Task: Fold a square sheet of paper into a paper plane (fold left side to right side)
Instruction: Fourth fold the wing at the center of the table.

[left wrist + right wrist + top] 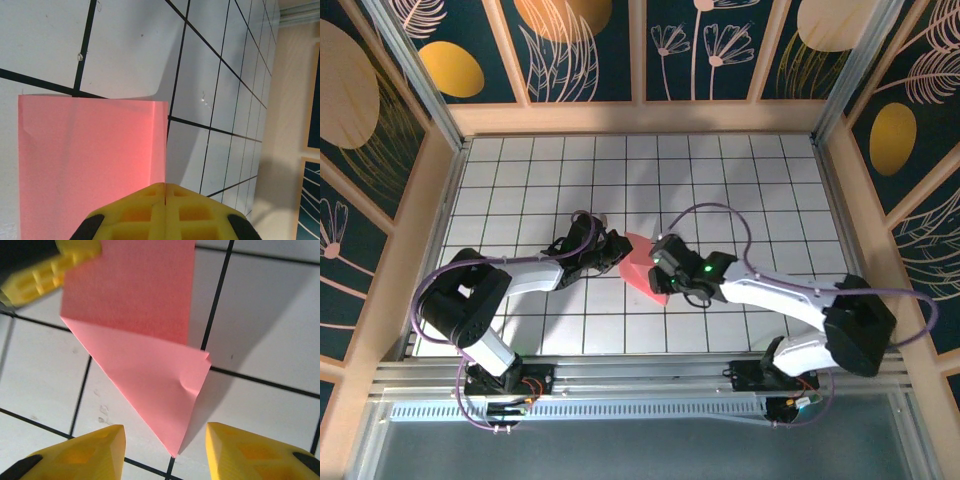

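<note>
The salmon-pink sheet of paper (638, 262) lies mid-table between both grippers, folded, with a triangular end running to a point (175, 454). My left gripper (618, 252) is shut, and in the left wrist view its yellow fingers (165, 186) meet on the paper's right edge (90, 160), which stands lifted and casts a shadow on the tiles. A yellow left finger (45, 275) shows at the paper's far corner in the right wrist view. My right gripper (165, 442) is open, with the paper's pointed tip (145, 370) between its fingertips, touching neither.
The white grid table (740, 180) is boxed in by a wooden rim (640, 118) and patterned walls. A wooden side wall (290, 125) shows at the right of the left wrist view. Purple cables (720, 215) arch over both arms.
</note>
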